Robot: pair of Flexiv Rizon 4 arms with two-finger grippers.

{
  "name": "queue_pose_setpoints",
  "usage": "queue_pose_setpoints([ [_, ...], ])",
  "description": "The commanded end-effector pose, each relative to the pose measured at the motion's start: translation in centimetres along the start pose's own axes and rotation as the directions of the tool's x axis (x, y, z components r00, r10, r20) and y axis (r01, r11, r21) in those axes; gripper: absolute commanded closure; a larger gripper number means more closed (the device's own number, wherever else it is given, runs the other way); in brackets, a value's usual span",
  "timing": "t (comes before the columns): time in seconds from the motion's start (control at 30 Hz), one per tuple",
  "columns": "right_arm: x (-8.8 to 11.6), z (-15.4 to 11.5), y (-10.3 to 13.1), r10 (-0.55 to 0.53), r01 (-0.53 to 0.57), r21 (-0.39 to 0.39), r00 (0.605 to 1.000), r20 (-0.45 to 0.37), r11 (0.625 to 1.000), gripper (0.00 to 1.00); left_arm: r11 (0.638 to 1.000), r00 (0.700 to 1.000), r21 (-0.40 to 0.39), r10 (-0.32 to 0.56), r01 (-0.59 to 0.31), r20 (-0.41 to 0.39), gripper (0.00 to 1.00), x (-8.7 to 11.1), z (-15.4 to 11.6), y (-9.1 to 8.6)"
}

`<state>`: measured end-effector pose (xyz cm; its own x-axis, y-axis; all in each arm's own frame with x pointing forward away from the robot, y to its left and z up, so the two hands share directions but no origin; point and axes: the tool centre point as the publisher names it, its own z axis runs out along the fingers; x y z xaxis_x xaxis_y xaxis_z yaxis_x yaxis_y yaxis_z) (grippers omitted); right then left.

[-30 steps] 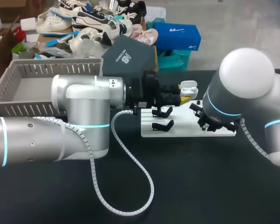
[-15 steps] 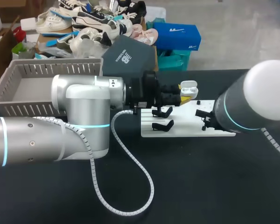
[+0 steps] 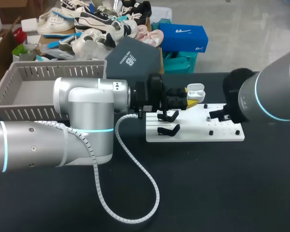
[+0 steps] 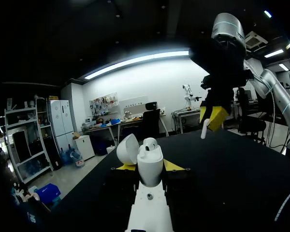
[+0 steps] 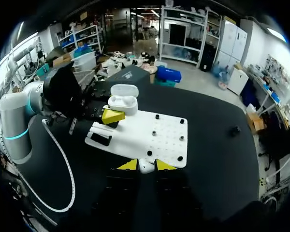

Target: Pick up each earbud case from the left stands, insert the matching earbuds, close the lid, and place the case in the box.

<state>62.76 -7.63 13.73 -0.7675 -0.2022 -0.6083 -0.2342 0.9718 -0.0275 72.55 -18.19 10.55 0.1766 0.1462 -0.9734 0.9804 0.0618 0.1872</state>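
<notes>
My left gripper point(image 4: 150, 166) is shut on a white earbud case point(image 4: 150, 169), held upright with its lid point(image 4: 127, 150) open and one earbud seated inside. In the head view the case point(image 3: 195, 91) hangs over the back edge of the white board point(image 3: 198, 134), past the two black stands point(image 3: 168, 122). My right gripper point(image 5: 146, 165) is shut on a white earbud point(image 5: 146, 168), above the board's right part. In the left wrist view that gripper point(image 4: 213, 116) hangs ahead of and above the case with the earbud point(image 4: 203, 129) pointing down.
A grey slatted basket point(image 3: 19, 92) stands at the back left. Small black pegs point(image 5: 157, 116) dot the board's right half. A small dark object point(image 5: 236, 129) lies on the table beyond the board. My right arm point(image 3: 273, 96) covers the board's right end.
My right arm has lifted and tilted, its gripper still over the board's right part, uncovering more of the pegs. The left arm and the case have not moved.
</notes>
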Motion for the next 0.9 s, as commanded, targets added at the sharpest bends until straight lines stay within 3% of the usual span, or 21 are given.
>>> queue_pose_setpoints([
  [0.03,-1.5,-1.3,-0.3,-0.226,0.227,-0.064,0.974,0.019,0.972,1.0,1.0,1.0,-0.002,0.001,-0.001,0.003,1.0,0.1,0.0,0.0],
  [0.2,-3.6,-1.4,0.3,-0.344,0.345,-0.122,0.938,0.033,0.93,1.0,1.0,1.0,-0.002,0.001,-0.001,0.003,1.0,0.1,0.0,0.0],
  [0.43,-5.8,-0.8,1.3,-0.451,0.449,-0.141,0.892,0.024,0.882,1.0,1.0,1.0,-0.002,0.001,-0.001,0.003,1.0,0.1,0.0,0.0],
  [0.7,-7.2,-0.4,1.9,-0.475,0.474,-0.159,0.879,0.039,0.866,1.0,1.0,1.0,-0.002,0.001,-0.001,0.003,1.0,0.1,0.0,0.0],
  [0.9,-8.1,0.5,2.2,-0.412,0.408,-0.219,0.911,0.027,0.886,1.0,1.0,1.0,-0.002,0.001,-0.001,0.003,1.0,0.1,0.0,0.0],
])
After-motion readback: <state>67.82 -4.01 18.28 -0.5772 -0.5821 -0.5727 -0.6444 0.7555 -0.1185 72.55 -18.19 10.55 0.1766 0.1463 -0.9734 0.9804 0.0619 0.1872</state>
